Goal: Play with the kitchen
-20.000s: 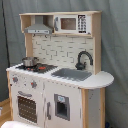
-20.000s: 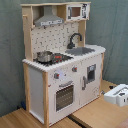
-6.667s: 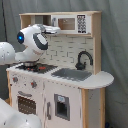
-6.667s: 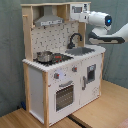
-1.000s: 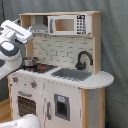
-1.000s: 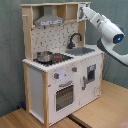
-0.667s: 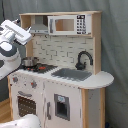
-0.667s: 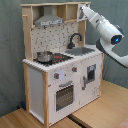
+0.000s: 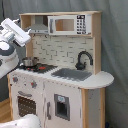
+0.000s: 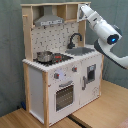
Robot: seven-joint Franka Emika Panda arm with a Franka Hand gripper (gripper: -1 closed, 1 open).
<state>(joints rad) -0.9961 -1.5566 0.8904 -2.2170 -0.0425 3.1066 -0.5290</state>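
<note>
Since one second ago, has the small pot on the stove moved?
No. The pot sits on the same left burner of the stove, at the second exterior view's left of the black faucet, as before.

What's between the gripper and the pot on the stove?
Nothing visible. The arm's end is up by the kitchen's top shelf, at the second exterior view's right. The pot sits on the stove below, toward that view's left, with open air between and the faucet off to the side.
</note>
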